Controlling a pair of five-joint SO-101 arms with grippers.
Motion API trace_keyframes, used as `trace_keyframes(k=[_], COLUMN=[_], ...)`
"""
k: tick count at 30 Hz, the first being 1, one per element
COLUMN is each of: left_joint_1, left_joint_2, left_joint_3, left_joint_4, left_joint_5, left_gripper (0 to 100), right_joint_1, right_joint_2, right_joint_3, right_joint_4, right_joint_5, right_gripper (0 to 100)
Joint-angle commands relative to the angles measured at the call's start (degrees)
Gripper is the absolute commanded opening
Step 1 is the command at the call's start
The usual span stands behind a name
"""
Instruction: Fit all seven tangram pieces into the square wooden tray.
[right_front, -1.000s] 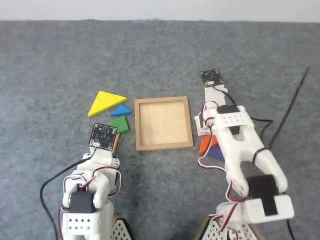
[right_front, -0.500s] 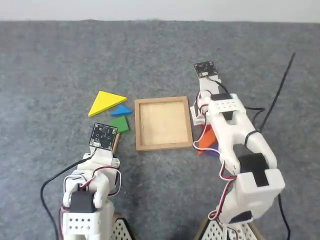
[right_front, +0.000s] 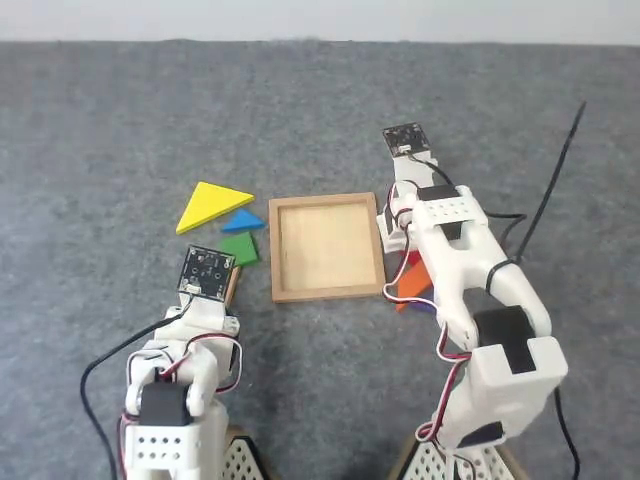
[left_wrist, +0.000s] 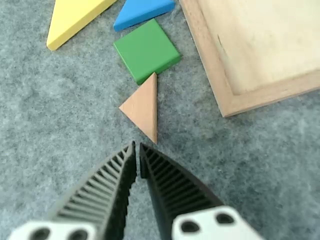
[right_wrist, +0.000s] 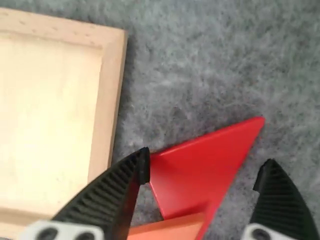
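High view: your right arm (right_front: 455, 250) has swung in over the last second to the right rim of the empty square wooden tray (right_front: 325, 199), so a first pickup looks close.

Left wrist view: the left gripper (left_wrist: 137, 150), fingers pressed together on nothing, points at a small tan wooden triangle (left_wrist: 142, 107) near the tray's corner.

Right wrist view: the right gripper (right_wrist: 205, 170), fingers spread, frames a flat red triangle (right_wrist: 210, 155) lying just beside the tray's raised edge, with open carpet beyond.

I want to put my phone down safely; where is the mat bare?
Bare: the grey mat beyond the tray, and inside the tray. Crowded: the yellow triangle, blue triangle and green square left of the tray; the right gripper over the red triangle on its right.
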Motion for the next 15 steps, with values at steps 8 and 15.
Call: trace_keyframes(k=[8, 15], left_joint_1=[0.4, 0.3], left_joint_2=[-0.9, -0.9], left_joint_3=[-0.8, -0.8], left_joint_4=[0.1, 0.1], left_joint_5=[0.0, 0.0], left_gripper=[1, 1], right_joint_1=[-0.5, -0.8], right_joint_2=[0.4, 0.5], right_joint_3=[-1.9, -1.9], right_joint_4=[0.9, 1.0], right_joint_5=[0.0, 0.0], right_gripper=[43.5, 43.5])
